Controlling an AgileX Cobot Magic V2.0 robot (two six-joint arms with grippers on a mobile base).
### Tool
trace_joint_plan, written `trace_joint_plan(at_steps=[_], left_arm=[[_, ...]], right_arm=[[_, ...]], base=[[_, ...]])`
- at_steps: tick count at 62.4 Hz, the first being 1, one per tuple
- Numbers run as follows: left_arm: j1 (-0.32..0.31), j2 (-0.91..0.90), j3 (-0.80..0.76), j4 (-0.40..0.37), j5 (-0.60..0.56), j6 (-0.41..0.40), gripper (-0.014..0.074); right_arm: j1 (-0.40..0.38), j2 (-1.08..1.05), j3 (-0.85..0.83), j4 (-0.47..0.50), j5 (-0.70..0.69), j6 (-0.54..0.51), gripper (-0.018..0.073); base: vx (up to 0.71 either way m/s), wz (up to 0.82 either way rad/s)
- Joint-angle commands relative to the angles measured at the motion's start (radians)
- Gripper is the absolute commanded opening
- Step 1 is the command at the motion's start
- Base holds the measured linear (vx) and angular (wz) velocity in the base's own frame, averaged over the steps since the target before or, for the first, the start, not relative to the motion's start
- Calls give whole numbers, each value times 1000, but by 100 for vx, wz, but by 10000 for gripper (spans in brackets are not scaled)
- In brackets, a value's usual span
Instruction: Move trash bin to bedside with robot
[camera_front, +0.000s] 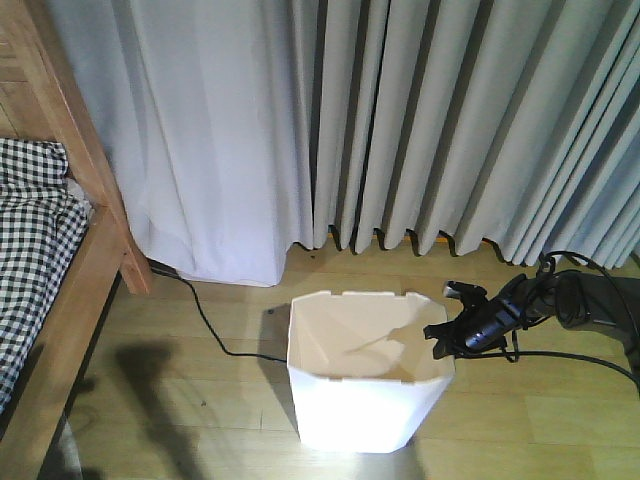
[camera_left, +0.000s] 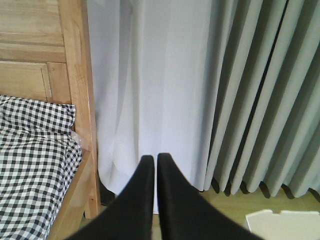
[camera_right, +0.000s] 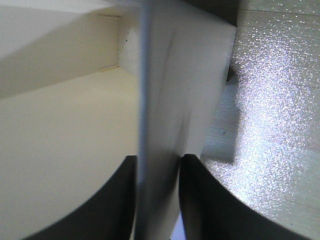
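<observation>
- The right tool (camera_front: 452, 335) is open around the right-hand wall of the trash bin (camera_front: 365, 400); in the right wrist view the thin white wall (camera_right: 160, 125) runs up between the two black fingers (camera_right: 125, 200), one inside the cream interior and one outside.
- The left tool (camera_left: 155, 165) is closed on nothing, its fingertips pressed together, and looks toward the curtain and the bed corner; it is well apart from the bin.
- So the right arm (camera_front: 560, 300), reaching in from the right edge of the front view, is the nearer one and the only one at the bin.
- The bin stands upright on the floor (camera_front: 200, 420), rim up and tapering down, with the tool at its right rim.
- The bed (camera_front: 70, 300) lies to the left of the bin, with open floor between; its wooden frame and checked bedding (camera_front: 25, 230) fill the left edge. The coming move likely turns on this: the bin has to travel left, away from the right arm's side.
- A black cable (camera_front: 205, 325) crosses the floor from the bed's foot to behind the bin; I judge it could snag a sliding bin.
- Behind everything hang a pale curtain (camera_front: 210, 130) and grey pleated drapes (camera_front: 470, 120).
</observation>
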Motion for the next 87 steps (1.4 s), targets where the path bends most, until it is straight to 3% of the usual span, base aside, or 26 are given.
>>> trace_joint_plan(at_steps=[1,26,41,59,73,87], left_arm=[[0,-14,19,-4,-69,-6,-6],[0,-14,19,-4,-69,-6,-6],[0,-14,19,-4,-69,-6,-6],[0,-14,19,-4,-69,-6,-6],[0,-14,19,-4,-69,-6,-6],[0,-14,19,-4,-69,-6,-6]], right_arm=[[-2,-63,-21,-1,27,-12,284],[-2,-64,-21,0,6,5,545],[-2,-64,-21,-5,-12,-24,549],[-3,-134,0,-9,-10,37,519],[-3,-304,292,18,-263,8,488],[-3,-540,600,82,-341,-213,472]], base=[[0,0],[0,0],[0,0],[0,0],[0,0],[0,0]])
